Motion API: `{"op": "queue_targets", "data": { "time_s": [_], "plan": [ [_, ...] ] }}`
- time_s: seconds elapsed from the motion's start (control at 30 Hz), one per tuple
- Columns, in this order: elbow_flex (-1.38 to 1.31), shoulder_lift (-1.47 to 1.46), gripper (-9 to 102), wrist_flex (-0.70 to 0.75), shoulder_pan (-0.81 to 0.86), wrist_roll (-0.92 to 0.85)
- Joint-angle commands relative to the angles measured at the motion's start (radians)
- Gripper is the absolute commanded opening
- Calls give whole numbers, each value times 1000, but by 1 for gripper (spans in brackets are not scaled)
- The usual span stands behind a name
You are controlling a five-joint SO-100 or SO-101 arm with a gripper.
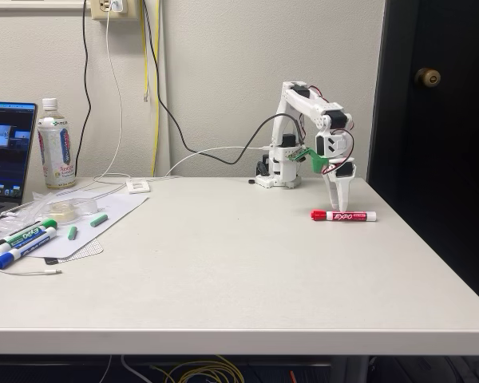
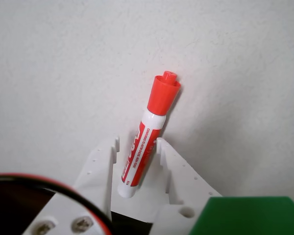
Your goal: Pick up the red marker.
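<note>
The red marker (image 1: 343,215) lies flat on the white table (image 1: 223,271) near its right edge, with its red cap toward the left in the fixed view. The white arm reaches down so that my gripper (image 1: 336,209) points at the marker from above. In the wrist view the gripper (image 2: 137,143) is open and straddles the red marker (image 2: 148,134) near its white end. The right finger (image 2: 174,161) is against the barrel. A small gap remains between the barrel and the left finger (image 2: 100,164). The red cap sticks out beyond the fingertips.
At the table's left are a laptop (image 1: 4,152), a drink bottle (image 1: 56,148), a tape roll (image 1: 64,209), and a green-capped marker (image 1: 28,234) and blue-capped marker (image 1: 20,251) on a sheet. Cables hang down the wall to the arm's base (image 1: 277,177). A dark door (image 1: 439,120) stands behind the right edge.
</note>
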Motion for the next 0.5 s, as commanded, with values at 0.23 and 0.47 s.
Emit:
{"op": "queue_targets", "data": {
  "time_s": [0.23, 0.47],
  "plan": [
    [9, -23, 18, -55, -9, 15],
    [9, -54, 18, -78, -15, 25]
  ]
}}
